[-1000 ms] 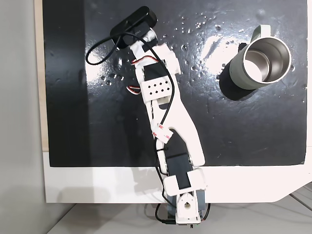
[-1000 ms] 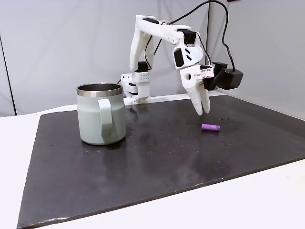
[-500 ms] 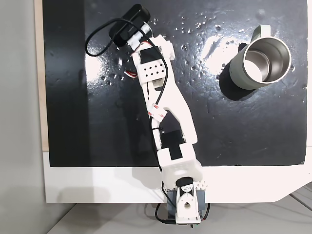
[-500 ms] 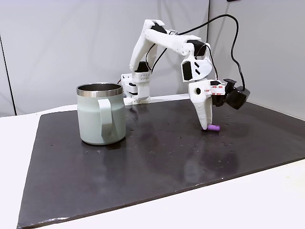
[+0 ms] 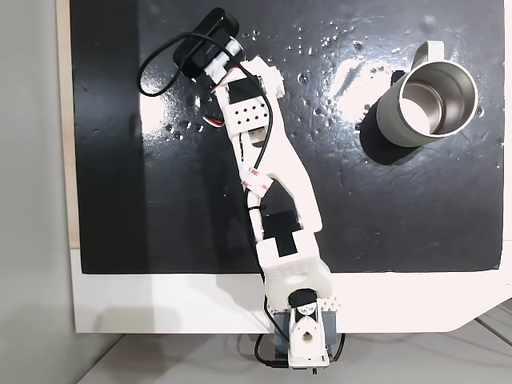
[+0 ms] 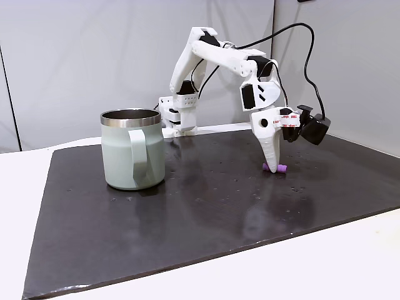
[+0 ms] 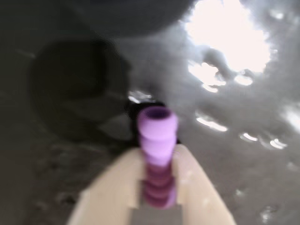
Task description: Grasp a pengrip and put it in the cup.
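The pengrip [image 6: 280, 168], a small light-purple ribbed cylinder, lies on the black mat at the right in a fixed view. My gripper [image 6: 273, 167] points straight down onto it, tip at mat level. In the wrist view the pengrip [image 7: 157, 136] sits between my two cream fingers [image 7: 187, 178], which press against both its sides; my gripper [image 7: 158, 154] is shut on it. The cup [image 6: 125, 159], a pale grey-green mug with a steel inside, stands upright well to the left, its handle toward the camera. From above, the cup [image 5: 390, 118] is at the upper right and my arm [image 5: 272, 168] covers the pengrip.
A black mat [image 6: 187, 212] covers the white table [image 6: 350, 262]. The wrist camera [image 6: 314, 128] and its looping cable hang beside the gripper. The arm's base [image 5: 302, 336] sits at the mat's near edge in the view from above.
The gripper came down from above and left of the pengrip to the mat, and its fingers now sit around the pengrip. The cup has not moved.
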{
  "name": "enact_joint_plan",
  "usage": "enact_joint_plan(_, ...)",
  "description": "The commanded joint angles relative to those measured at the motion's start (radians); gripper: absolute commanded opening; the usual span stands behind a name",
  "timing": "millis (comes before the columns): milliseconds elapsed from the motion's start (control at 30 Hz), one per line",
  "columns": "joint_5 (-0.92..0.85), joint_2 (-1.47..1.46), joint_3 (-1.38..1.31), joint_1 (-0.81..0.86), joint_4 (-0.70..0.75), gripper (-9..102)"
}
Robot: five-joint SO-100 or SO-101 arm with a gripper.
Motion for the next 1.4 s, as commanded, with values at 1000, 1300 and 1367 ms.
enact_joint_plan(1000, 0.402, 0.606, -0.239, 0.325, 0.646, 0)
enact_joint_plan(1300, 0.388, 0.569, -0.465, 0.537, 0.696, 0)
enact_joint_plan(1367, 0.385, 0.529, -0.529, 0.571, 0.696, 0)
